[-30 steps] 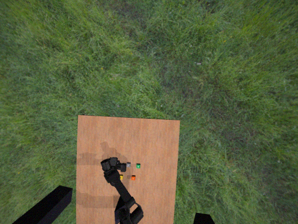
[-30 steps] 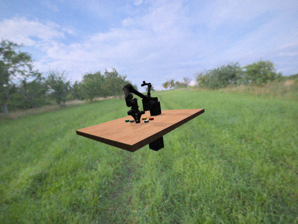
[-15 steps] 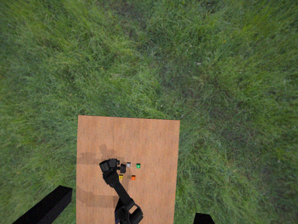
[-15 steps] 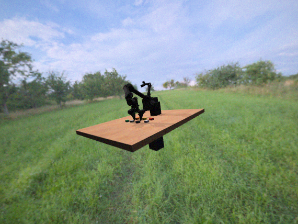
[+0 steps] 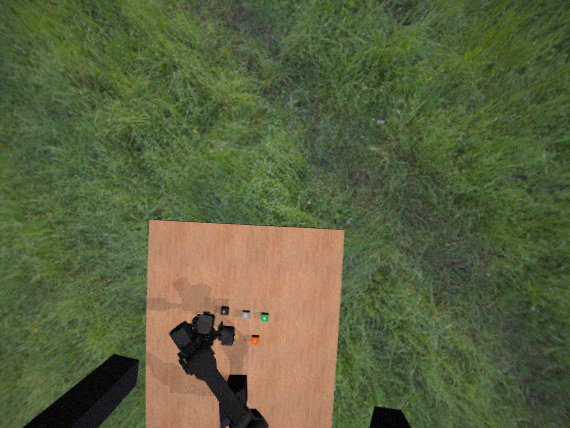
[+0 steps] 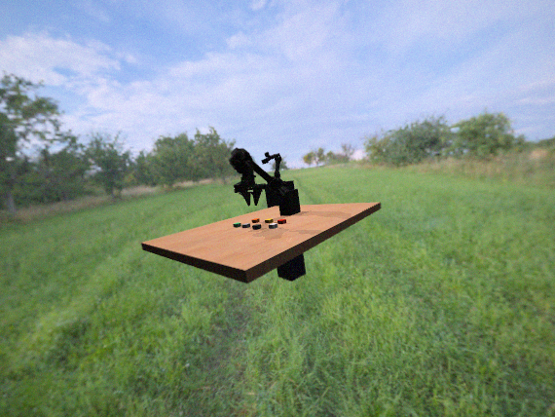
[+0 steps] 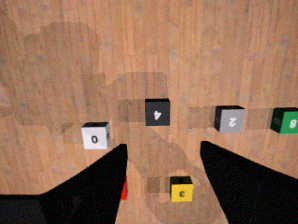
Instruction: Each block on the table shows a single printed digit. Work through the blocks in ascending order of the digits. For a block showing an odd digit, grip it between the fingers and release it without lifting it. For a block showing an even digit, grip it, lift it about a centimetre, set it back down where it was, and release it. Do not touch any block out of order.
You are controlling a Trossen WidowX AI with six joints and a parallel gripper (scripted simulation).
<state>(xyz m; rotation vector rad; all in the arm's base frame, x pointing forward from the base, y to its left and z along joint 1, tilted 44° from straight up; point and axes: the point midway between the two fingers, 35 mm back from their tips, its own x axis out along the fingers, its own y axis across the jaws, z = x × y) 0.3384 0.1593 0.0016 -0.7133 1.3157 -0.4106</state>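
My gripper (image 6: 252, 204) (image 7: 163, 148) is open and empty, raised above the table. In the wrist view a black block (image 7: 157, 112) (image 5: 225, 310) (image 6: 256, 227) shows 4, beyond the gap between the fingertips. A white block (image 7: 95, 139) (image 6: 273, 226) shows 0, a grey block (image 7: 229, 120) (image 5: 246, 315) (image 6: 246, 225) 2, a yellow block (image 7: 181, 192) (image 6: 269, 221) 3. A green block (image 7: 287, 122) (image 5: 264, 317) (image 6: 237, 225) seems to show 8. A red block (image 7: 124, 191) (image 6: 281, 221) is mostly behind the left finger, digit hidden. The digit on an orange block (image 5: 255, 340) (image 6: 255, 220) is unreadable.
The blocks stand on a wooden table (image 5: 300, 280) (image 6: 204, 248). In the top view the arm (image 5: 220, 387) reaches in from the lower edge and hides the white and red blocks and most of the yellow one. The arm's shadows fall across the table.
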